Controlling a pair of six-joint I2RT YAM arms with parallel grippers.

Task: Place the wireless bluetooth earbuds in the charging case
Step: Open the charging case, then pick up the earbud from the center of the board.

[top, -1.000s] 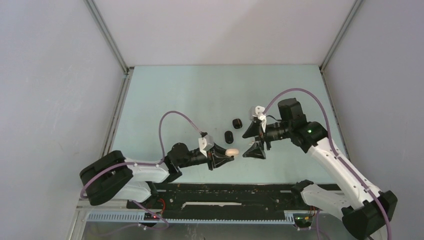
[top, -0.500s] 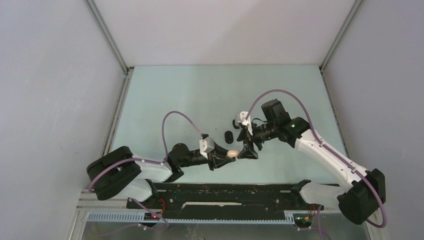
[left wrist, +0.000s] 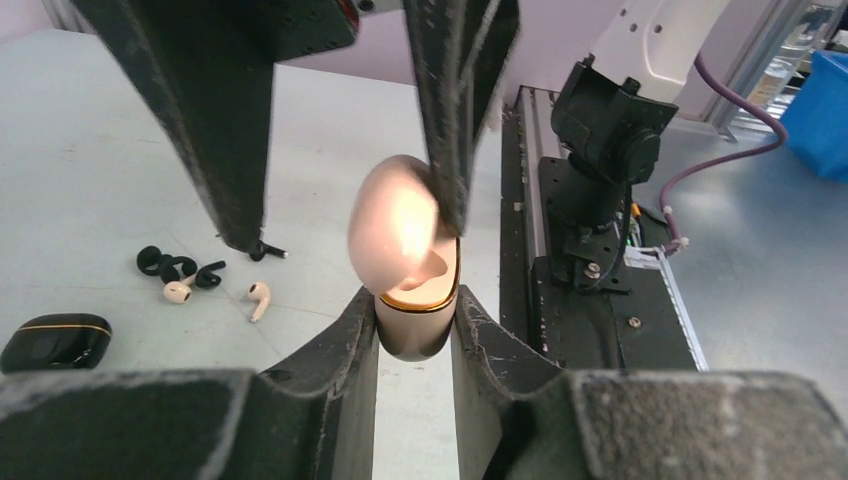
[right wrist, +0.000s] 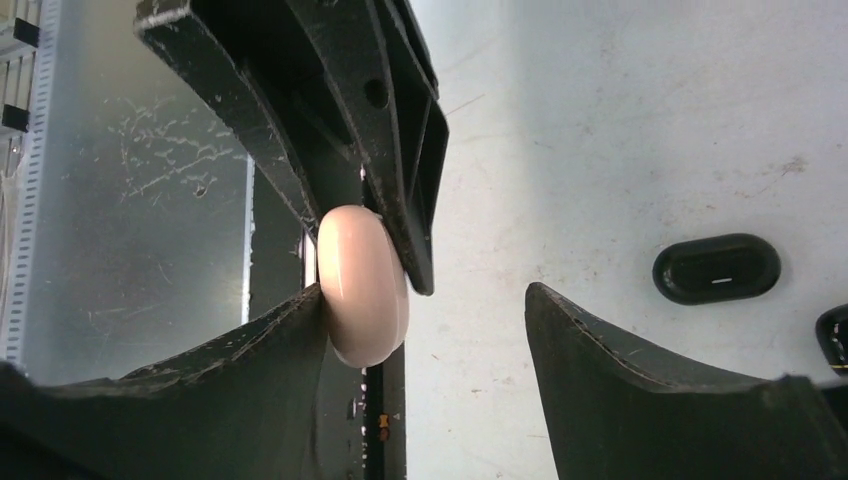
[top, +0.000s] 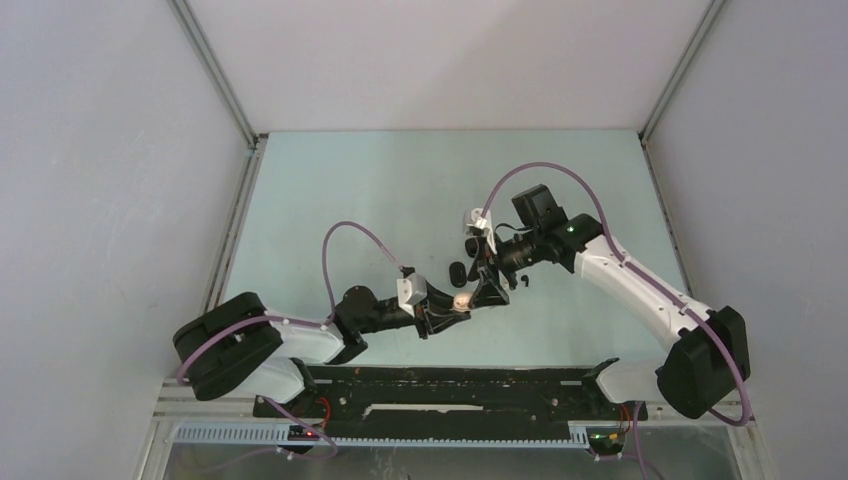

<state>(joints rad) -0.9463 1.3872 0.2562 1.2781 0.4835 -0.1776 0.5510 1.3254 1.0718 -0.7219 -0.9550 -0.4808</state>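
Item: charging case, a pale pink pebble with a gold band and a glossy shell.
Location: off the table, between my two arms.
Left gripper: pinched narrow on the case's lower half.
Right gripper: jaws wide and straddling the upper half, with one finger touching the shell and the other well apart.
Lid: I cannot tell whether it is shut or ajar.
Earbuds: a loose cluster on the table, some black and some pale. I see none in the case.
Handling, case: I judge it light, hard and slippery, and the rounded shell could squirt from flat pads. I would grip the broad sides below the seam and leave the lid free.
Handling, earbuds: tiny, smooth and likely to roll. I would take each by its stem or across its body.
Also present: black case, lying flat.
Surface: table, pale blue-green, level and scuffed.
Room: plain pale walls on three sides.
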